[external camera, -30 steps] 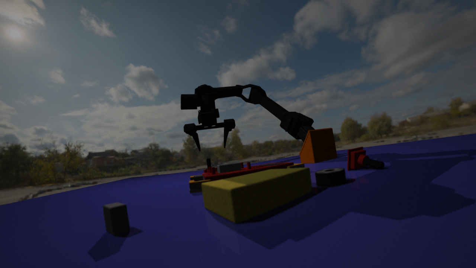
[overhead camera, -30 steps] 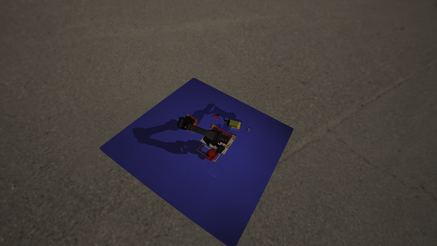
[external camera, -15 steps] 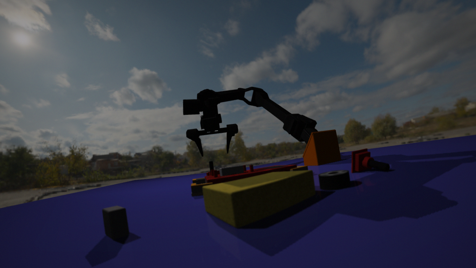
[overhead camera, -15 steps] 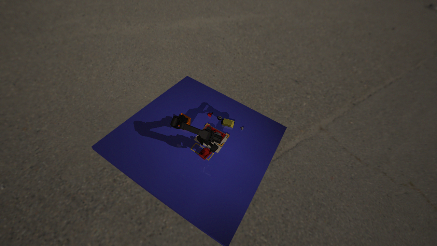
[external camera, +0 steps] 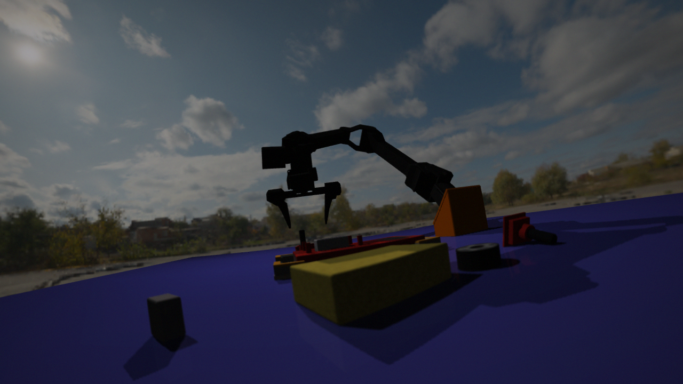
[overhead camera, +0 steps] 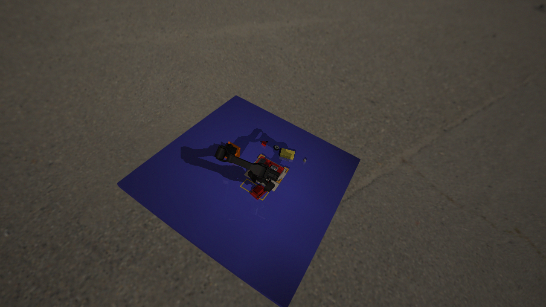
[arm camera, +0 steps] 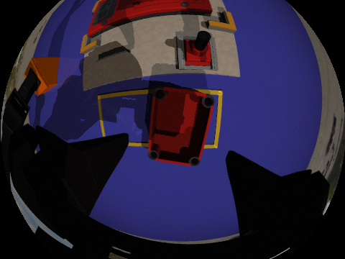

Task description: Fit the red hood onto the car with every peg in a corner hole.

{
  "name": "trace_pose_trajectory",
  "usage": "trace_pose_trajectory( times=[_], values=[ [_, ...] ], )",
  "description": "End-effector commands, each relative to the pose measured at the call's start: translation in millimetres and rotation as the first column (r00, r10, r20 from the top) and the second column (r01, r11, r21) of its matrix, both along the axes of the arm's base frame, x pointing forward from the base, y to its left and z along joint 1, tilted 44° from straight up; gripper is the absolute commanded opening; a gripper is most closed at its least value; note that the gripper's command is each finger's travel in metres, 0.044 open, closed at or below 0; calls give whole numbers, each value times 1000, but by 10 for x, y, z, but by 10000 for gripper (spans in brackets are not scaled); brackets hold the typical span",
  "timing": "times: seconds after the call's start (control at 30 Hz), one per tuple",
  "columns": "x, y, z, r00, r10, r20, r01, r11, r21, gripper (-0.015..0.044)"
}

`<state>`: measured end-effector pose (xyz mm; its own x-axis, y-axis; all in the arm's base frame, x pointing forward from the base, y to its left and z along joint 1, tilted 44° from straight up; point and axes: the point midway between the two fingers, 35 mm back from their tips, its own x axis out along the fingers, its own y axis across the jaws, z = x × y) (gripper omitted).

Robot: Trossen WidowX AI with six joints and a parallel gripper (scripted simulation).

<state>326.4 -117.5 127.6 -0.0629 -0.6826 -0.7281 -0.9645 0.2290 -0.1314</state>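
Observation:
The red hood (overhead camera: 258, 192) (arm camera: 172, 119) lies on the blue table, partly across a yellow outline (arm camera: 218, 122). Dark rings show at its corners. My gripper (external camera: 308, 224) (arm camera: 178, 147) is open and empty, pointing down and raised well above the table. In the wrist view the hood shows between and beyond its fingertips. The red chassis (external camera: 382, 242) (arm camera: 144, 11) sits in the jig, with the grey engine block (external camera: 332, 243) on its deck. Short red pegs show beside the block in the exterior view; the arm partly covers the chassis in the top view.
A tan board (arm camera: 154, 43) carries a red base (arm camera: 190, 57) with an upright black knob (arm camera: 203, 41), beside the hood. A yellow block (overhead camera: 287, 153) (external camera: 372, 272), a black ring (external camera: 478, 257), a red part with a black rod (external camera: 515, 230) and a small grey block (external camera: 165, 315) stand beyond the chassis.

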Motion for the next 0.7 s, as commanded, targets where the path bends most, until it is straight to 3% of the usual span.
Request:
trace_pose_trajectory(
  times=[0.0,0.67],
  values=[
    [-9,-32,-36,1000,3,-8,-3,1000,-3,440],
    [-25,-154,-162,1000,3,-8,-3,1000,-5,440]
  ],
)
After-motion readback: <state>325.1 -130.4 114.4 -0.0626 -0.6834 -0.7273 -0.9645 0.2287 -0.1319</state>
